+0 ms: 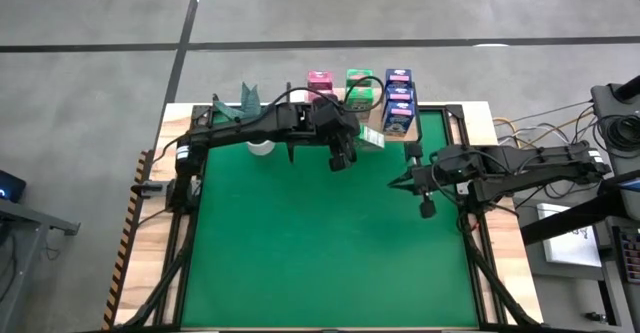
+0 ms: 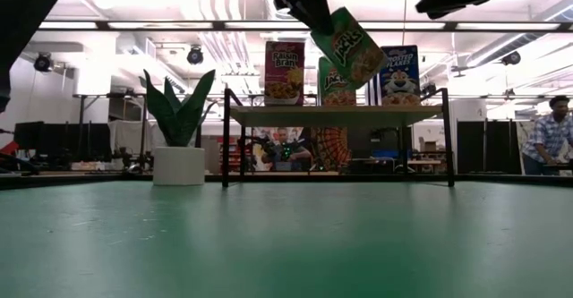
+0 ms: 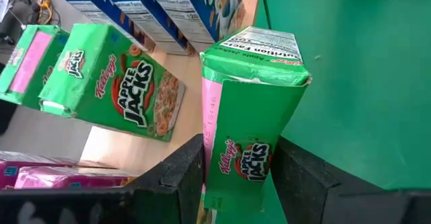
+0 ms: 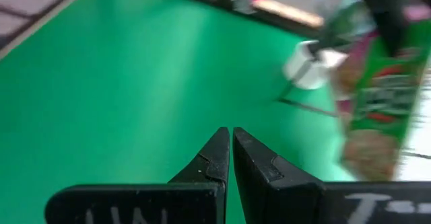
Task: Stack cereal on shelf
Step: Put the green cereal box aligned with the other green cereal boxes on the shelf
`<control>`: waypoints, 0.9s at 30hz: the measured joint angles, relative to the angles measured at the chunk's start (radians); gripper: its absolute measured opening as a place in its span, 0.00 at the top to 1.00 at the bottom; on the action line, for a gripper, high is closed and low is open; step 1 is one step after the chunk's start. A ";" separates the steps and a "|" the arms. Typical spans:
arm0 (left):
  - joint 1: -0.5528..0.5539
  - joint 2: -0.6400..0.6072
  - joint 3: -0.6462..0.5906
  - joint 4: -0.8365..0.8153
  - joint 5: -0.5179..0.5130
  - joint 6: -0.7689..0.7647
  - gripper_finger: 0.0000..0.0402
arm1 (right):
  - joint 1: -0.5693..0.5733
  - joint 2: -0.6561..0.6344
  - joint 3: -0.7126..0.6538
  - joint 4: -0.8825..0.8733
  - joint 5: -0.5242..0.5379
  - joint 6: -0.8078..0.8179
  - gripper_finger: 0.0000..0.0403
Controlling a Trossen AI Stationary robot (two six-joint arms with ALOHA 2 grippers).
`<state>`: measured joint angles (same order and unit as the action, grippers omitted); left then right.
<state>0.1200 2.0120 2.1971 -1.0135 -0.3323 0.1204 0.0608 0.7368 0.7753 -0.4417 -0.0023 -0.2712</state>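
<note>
My left gripper [image 1: 350,149] is shut on a green cereal box [image 3: 250,116] and holds it in the air just in front of the shelf [image 2: 336,114], near its middle. On the shelf board stand pink boxes [image 1: 320,81], green boxes [image 3: 114,89] and blue boxes [image 1: 398,98], in rows running back from the board's front edge. To the right, over the green mat, my right gripper [image 1: 397,184] hangs shut with nothing between its fingers [image 4: 229,150]. My left gripper pinches the green box between its two fingers [image 3: 185,173], one on each broad face, near one end [image 3: 236,177] of the box. The fingers slant down toward the table's right side. The box is lifted clear and hangs tilted, its free end [image 2: 363,70] toward the shelf.
A paper plant in a white pot [image 2: 179,146] stands on the table left of the shelf. Black posts [image 2: 226,137] close the shelf's ends. The green mat [image 1: 330,243] stretches toward the near edge. People show in the room behind the table.
</note>
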 joint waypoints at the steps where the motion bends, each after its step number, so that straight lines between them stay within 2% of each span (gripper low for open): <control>1: -0.001 0.000 0.000 0.000 0.000 0.000 0.65 | 0.000 0.000 0.000 0.015 0.034 0.000 0.97; 6: -0.015 0.000 0.006 -0.008 0.002 -0.022 0.65 | -0.001 0.009 0.000 0.137 0.213 0.004 0.97; 9: -0.022 0.000 0.007 -0.013 0.003 -0.038 0.65 | -0.001 0.026 0.011 0.146 0.256 -0.019 0.93; 16: -0.050 0.000 0.006 -0.038 0.003 -0.060 0.65 | -0.002 0.131 0.134 0.102 0.330 -0.017 0.67; 20: -0.068 0.000 0.006 -0.040 0.004 -0.066 0.65 | -0.003 0.209 0.237 0.010 0.391 -0.004 0.53; 27: -0.101 0.000 0.011 -0.047 0.004 -0.066 0.65 | -0.007 0.320 0.383 -0.175 0.395 0.084 0.39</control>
<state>0.0190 2.0117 2.2086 -1.0603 -0.3286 0.0539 0.0534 1.0567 1.1588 -0.6162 0.3931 -0.1868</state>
